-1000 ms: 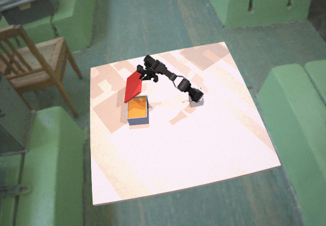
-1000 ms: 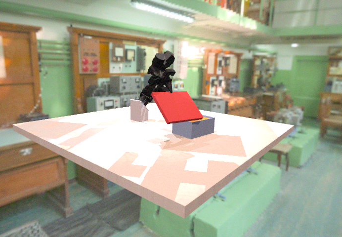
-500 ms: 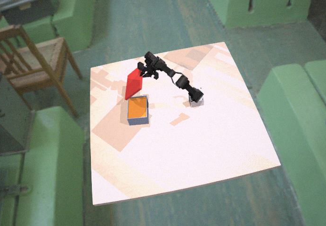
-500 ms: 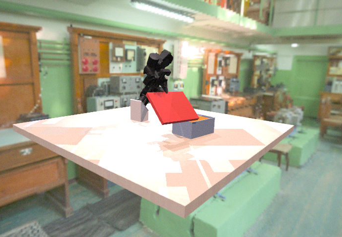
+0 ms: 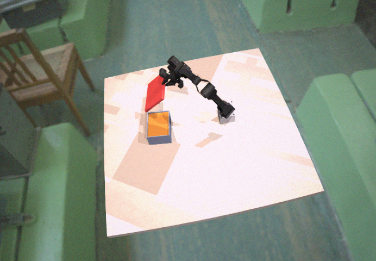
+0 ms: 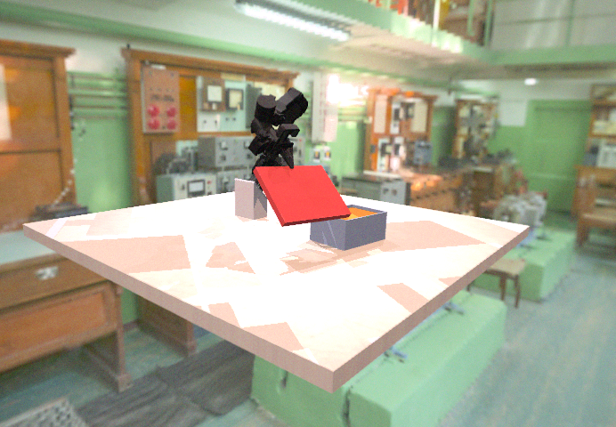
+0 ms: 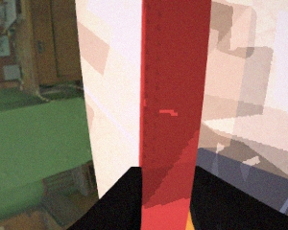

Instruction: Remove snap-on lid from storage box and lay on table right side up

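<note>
The red lid (image 5: 155, 93) (image 6: 304, 193) (image 7: 170, 96) is off the box, held in the air and steeply tilted. My gripper (image 5: 164, 82) (image 6: 291, 165) (image 7: 163, 176) is shut on the lid at its upper edge; in the wrist view the lid stands edge-on between the two black fingertips. The blue-grey storage box (image 5: 160, 140) (image 6: 364, 232) (image 7: 250, 174) stands upright on the table (image 5: 225, 172) (image 6: 279, 296), open, and orange inside. In the top view the lid is just beyond the box's far side. In the exterior view it covers part of the box's near left corner.
The arm's base (image 5: 226, 119) (image 6: 251, 198) stands on the table to the right of the box in the top view. The table's far left corner lies to the left of the lid and gripper in that view. Patches of shadow lie across the table top.
</note>
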### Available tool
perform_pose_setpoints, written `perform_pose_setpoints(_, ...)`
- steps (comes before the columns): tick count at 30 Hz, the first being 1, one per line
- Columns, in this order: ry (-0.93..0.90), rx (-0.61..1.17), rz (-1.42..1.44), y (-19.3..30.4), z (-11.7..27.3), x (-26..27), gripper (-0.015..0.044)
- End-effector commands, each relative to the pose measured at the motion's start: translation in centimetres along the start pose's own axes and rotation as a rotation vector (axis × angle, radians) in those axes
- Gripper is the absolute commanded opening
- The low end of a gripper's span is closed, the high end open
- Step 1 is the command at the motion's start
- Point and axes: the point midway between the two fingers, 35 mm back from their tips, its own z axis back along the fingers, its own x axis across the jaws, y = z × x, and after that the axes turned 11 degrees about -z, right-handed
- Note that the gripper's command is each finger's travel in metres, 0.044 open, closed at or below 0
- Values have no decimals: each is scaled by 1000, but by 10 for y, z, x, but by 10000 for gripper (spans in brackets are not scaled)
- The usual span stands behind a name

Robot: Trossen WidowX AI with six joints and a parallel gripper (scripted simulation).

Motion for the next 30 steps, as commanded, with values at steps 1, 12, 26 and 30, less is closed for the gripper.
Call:
perform_pose_setpoints(1, -14, 4, 13, -8, 4, 6, 0)
perform_pose_setpoints(12, -14, 3, 14, -30, 7, 9, 0)
perform_pose_setpoints(26, -14, 2, 16, -58, 10, 12, 0)
perform_pose_setpoints(30, -14, 1, 16, -66, 11, 13, 0)
